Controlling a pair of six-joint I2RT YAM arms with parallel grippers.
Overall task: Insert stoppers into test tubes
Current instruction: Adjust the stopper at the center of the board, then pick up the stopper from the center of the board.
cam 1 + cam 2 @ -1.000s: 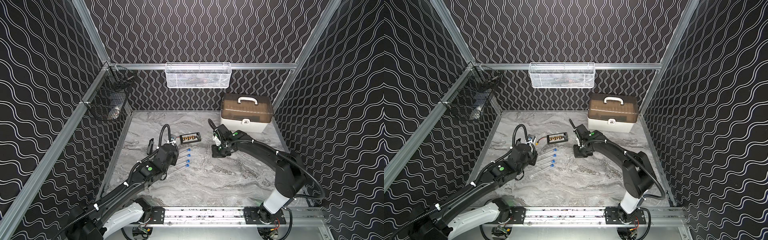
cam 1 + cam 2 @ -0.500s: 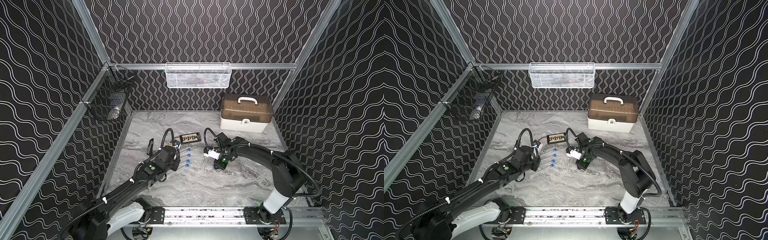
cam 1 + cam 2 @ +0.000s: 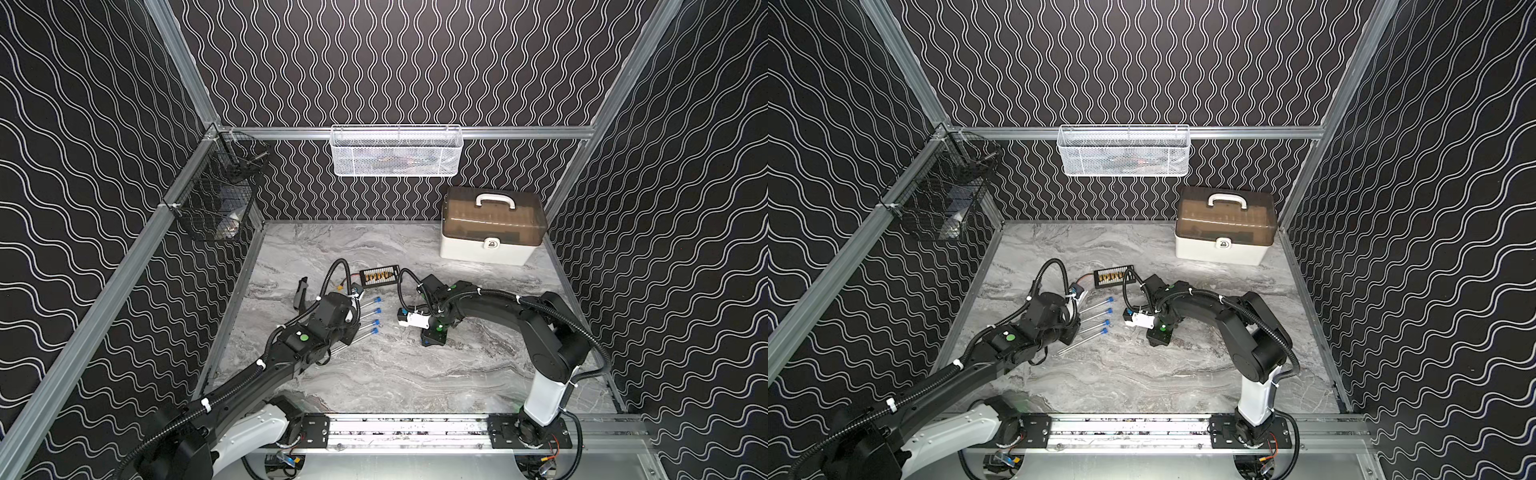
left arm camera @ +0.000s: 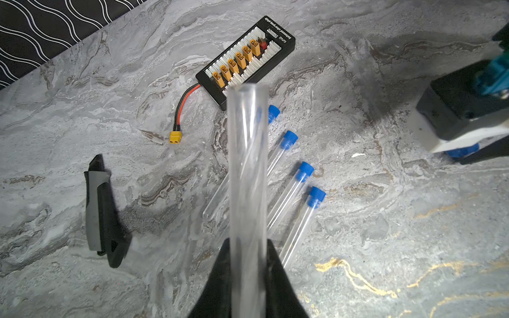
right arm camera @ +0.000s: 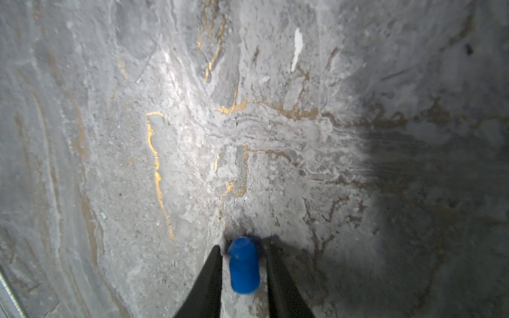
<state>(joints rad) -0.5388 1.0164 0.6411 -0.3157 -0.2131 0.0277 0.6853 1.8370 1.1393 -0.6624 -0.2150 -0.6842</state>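
Left gripper (image 4: 247, 243): clamped on open test tube (image 4: 248, 165); may slip or tilt off line
Right gripper (image 5: 243, 243): jaws slightly apart, flanking loose blue stopper (image 5: 244, 268) lying on table (image 5: 275, 124); a skewed pinch could flick it away
Beyond: four capped tubes (image 4: 287, 198), easily knocked

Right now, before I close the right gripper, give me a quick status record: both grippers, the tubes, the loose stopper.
left gripper: shut on the unstoppered tube, open mouth away from the wrist
right gripper: open, jaws either side of the loose stopper, slight gaps showing
loose stopper: lying on the table between those jaws
stoppered tubes: four, side by side on the table, blue ends the same way
left to do: one tube, one stopper
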